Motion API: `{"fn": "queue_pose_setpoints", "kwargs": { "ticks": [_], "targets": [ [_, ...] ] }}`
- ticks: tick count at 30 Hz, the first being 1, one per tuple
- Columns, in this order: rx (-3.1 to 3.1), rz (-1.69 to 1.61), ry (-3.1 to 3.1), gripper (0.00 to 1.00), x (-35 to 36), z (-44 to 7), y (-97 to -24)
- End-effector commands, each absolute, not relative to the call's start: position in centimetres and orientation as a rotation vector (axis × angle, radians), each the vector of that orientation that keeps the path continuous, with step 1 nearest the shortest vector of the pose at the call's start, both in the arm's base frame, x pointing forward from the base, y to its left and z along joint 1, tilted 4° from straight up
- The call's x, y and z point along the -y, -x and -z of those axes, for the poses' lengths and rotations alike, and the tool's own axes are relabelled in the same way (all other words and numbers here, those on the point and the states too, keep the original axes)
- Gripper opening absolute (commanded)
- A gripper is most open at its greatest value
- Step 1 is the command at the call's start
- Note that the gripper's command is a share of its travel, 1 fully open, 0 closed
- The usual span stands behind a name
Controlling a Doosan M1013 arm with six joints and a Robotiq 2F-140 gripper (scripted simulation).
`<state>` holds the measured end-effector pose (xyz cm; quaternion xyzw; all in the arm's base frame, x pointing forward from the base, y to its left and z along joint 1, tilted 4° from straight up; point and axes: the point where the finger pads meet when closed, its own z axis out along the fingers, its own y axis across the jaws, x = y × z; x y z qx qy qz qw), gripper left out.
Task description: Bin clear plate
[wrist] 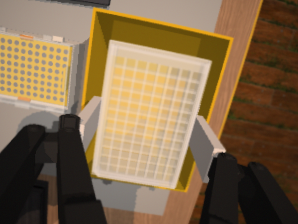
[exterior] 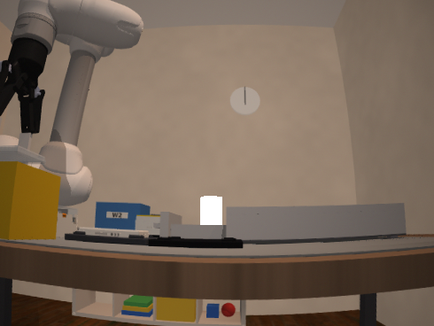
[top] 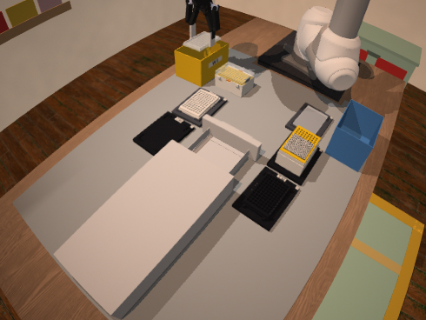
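The clear plate [top: 199,41] [exterior: 18,153] [wrist: 150,110], a see-through well plate, hangs flat just above the open top of the yellow bin W1 [top: 196,65] [exterior: 27,204] [wrist: 165,34]. My gripper [top: 203,36] [exterior: 26,133] [wrist: 146,119] is shut on the plate, its pale pads pressing the two long sides. In the wrist view the plate lies within the bin's rim outline. The bin stands upright at the far edge of the bench, near the wooden border.
A tip box with a yellow top [top: 235,78] [wrist: 32,67] stands right beside W1. Further along are a white plate on a nest [top: 200,103], an empty black nest [top: 163,130], a big white box [top: 148,217], a black plate [top: 266,196] and the blue bin W2 [top: 354,135] [exterior: 120,214].
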<state>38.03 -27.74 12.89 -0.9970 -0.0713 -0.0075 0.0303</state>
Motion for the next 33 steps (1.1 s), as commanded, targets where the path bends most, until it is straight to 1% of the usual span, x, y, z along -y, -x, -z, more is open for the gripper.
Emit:
{"fn": "queue_pose_setpoints", "kwargs": {
  "ticks": [1, 33],
  "targets": [
    [0.22, 0.023, 3.073, 0.1, 27.7, -12.9, -38.0],
    [0.22, 0.023, 3.073, 0.1, 27.5, -9.0, -38.1]
  ]
}}
